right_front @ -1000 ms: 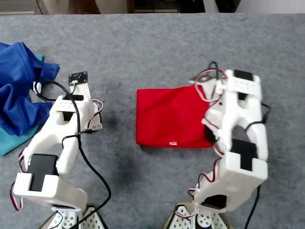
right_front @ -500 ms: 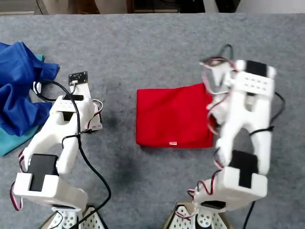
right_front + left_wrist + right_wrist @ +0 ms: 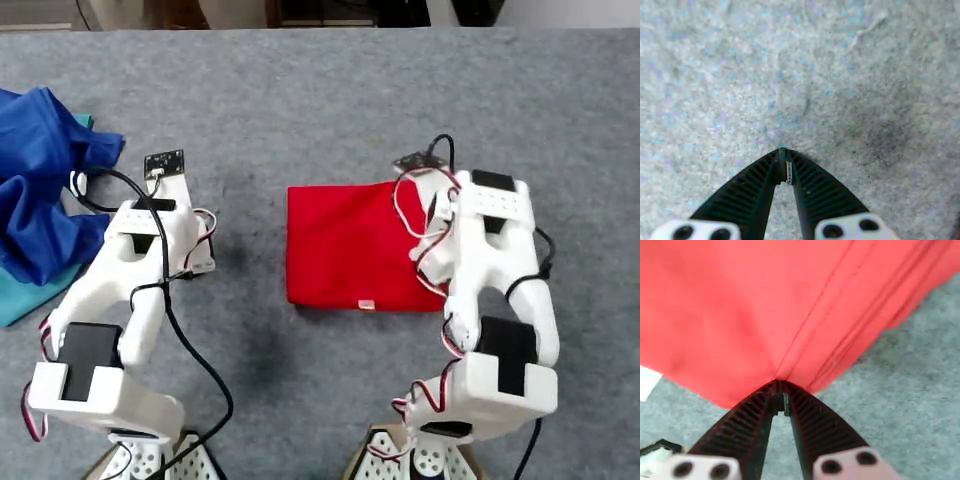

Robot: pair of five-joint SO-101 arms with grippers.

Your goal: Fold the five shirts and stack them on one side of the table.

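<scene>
Now the right fingers [image 3: 747, 420], tips together, sit at the folded red shirt [image 3: 740, 305] edge; left fingers [image 3: 755, 184] together over grey table [image 3: 790, 60].

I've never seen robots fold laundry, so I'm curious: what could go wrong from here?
1. The right gripper sits shut at the edge of the folded red shirt; if it snags the cloth when it moves, the fold could come undone.
2. The blue shirt lies crumpled on a teal shirt at the side of the table; grabbing one might drag the other along.
</scene>
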